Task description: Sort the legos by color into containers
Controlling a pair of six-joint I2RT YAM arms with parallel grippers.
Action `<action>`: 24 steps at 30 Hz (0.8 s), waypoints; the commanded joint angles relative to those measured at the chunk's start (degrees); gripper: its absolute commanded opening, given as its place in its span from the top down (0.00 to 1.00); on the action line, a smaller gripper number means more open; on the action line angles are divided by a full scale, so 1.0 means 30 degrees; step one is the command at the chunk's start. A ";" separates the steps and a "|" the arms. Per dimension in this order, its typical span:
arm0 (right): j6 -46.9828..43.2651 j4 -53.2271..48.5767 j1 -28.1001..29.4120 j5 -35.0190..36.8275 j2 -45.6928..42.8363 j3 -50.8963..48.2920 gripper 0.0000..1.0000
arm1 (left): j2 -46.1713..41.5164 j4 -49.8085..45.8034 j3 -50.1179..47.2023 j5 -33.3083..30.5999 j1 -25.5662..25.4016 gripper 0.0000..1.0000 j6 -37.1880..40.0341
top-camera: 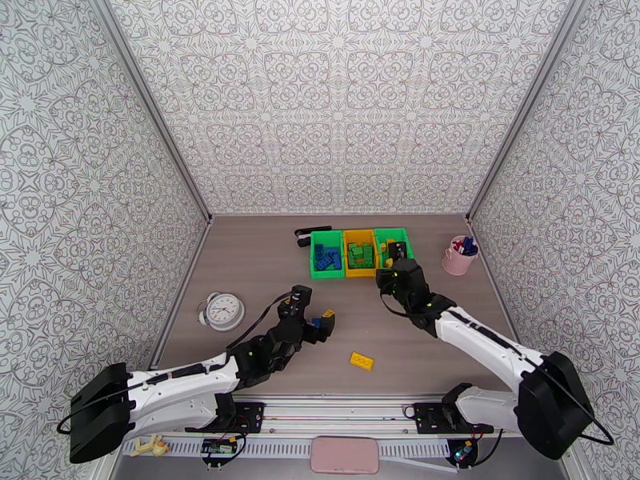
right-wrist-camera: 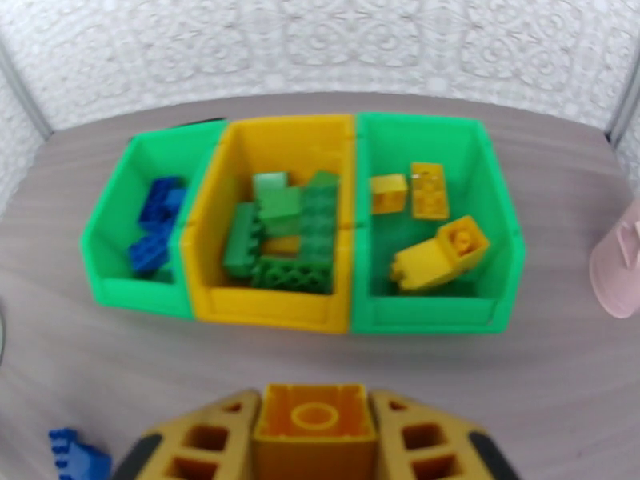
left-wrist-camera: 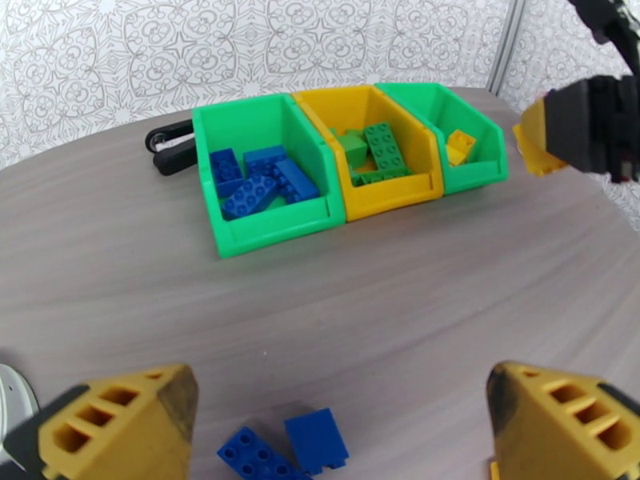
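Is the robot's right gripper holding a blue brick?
No, the right gripper is shut on a yellow Lego brick, squeezed between its two fingers.

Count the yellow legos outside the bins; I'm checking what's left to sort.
2: one yellow lego on the table between the arms; a second lego in the right gripper. None look hidden.

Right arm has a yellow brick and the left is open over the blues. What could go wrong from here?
1. The right gripper holds a yellow brick near the bins. The yellow bin, full of green bricks, sits right against the right green bin with the other yellow bricks, so a slightly off release could missort it.
2. The open left gripper hangs over two blue bricks lying close together; closing could catch both or knock one aside.
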 commanded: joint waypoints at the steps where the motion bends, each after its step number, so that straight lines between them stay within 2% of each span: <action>1: -0.0188 0.0338 -0.1523 -0.1152 0.1648 0.1800 0.72 | 0.0353 0.0337 0.0548 -0.0008 -0.0154 0.00 0.0186; 5: -0.0788 0.0996 -0.3212 -0.2793 0.4828 0.4044 0.72 | 0.0422 0.0365 0.0459 0.0485 -0.0264 0.00 0.0282; 7: -0.1121 0.0741 -0.3634 -0.2823 0.6414 0.5442 0.72 | 0.0411 0.0426 0.0379 0.1025 -0.0294 0.00 0.0818; 13: -0.0814 0.0683 -0.4530 -0.3356 1.0271 0.8686 0.76 | 0.0069 0.0957 0.0235 0.3510 -0.0478 0.00 0.2362; 17: -0.0756 0.0106 -0.4520 -0.3764 1.2025 1.0772 0.74 | 0.0082 0.1776 0.0021 0.4896 -0.0485 0.00 0.3506; 19: -0.0683 -0.0496 -0.4524 -0.3808 1.2191 1.1391 0.68 | 0.0077 0.1631 0.0133 0.5413 -0.0524 0.00 0.3946; 24: -0.0723 -0.0324 -0.4520 -0.3447 1.0731 1.0427 0.40 | -0.0098 0.0849 0.0235 0.7365 -0.0548 0.00 0.5809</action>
